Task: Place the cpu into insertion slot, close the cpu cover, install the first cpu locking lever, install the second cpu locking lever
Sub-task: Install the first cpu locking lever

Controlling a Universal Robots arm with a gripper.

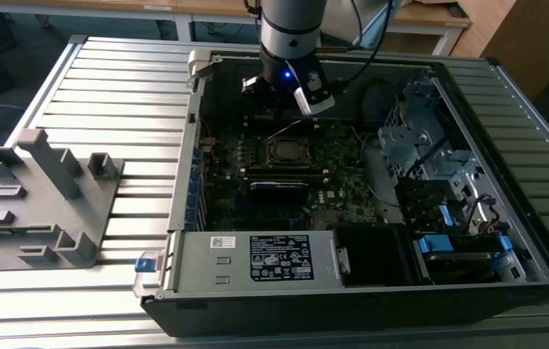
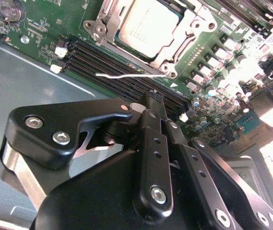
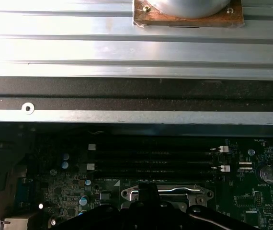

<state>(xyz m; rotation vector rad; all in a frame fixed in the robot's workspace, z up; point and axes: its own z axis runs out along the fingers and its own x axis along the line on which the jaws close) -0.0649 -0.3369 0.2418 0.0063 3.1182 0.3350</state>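
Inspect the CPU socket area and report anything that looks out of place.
One thing stands out. In the second wrist view a thin wire locking lever juts sideways from the cpu cover across the memory slots, instead of lying tucked along the frame. The cpu sits square in the cover's window.

Exterior view looks steeply down from a height on the whole computer case (image 1: 352, 309); both wrist views sit close over the motherboard (image 2: 40, 33), the second facing past the gripper (image 2: 153, 97) onto the insertion slot (image 2: 94, 26), the first across the memory slots (image 3: 155, 160) toward the case wall (image 3: 136, 115); all share that slot.
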